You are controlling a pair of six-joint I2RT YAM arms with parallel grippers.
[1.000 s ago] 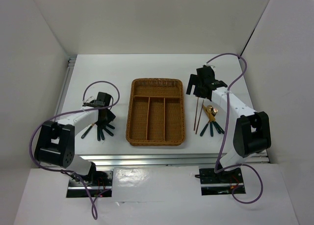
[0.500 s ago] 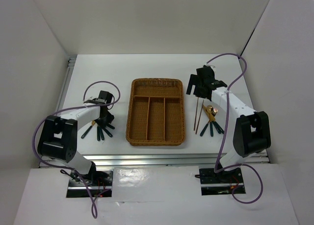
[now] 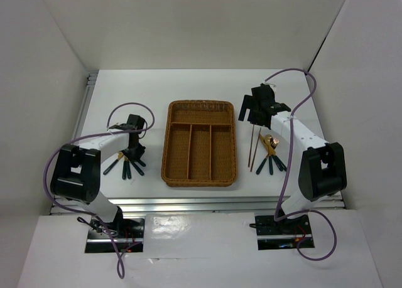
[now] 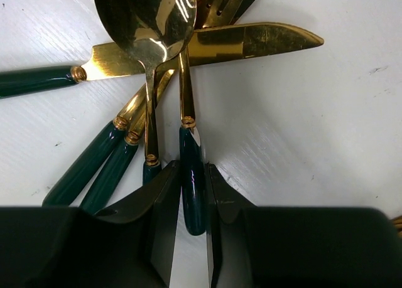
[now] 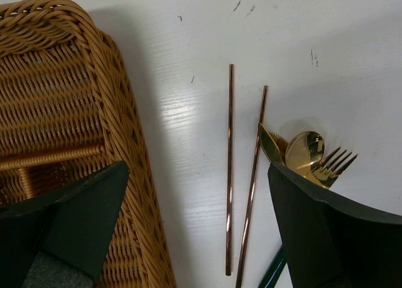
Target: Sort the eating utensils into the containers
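My left pincer [image 4: 193, 175] is pinching the dark teal handle of one gold-necked utensil [image 4: 192, 200], with a finger against each side. Its gold neck runs up under the bowl of a shiny gold spoon [image 4: 147, 18], so I cannot tell which kind it is. It lies in a fanned heap of teal-handled gold cutlery [image 3: 127, 165] on the white surface [image 3: 125, 93], left of the rectangular brown woven wicker tray [image 3: 201, 102]. A gold knife [image 4: 251, 42] lies crosswise there. My right pincer [image 5: 196, 175] is spread wide above two thin reddish-brown chopsticks [image 5: 229, 175], which lie just right of the tray beside a second cluster of gold cutlery [image 5: 308, 153].
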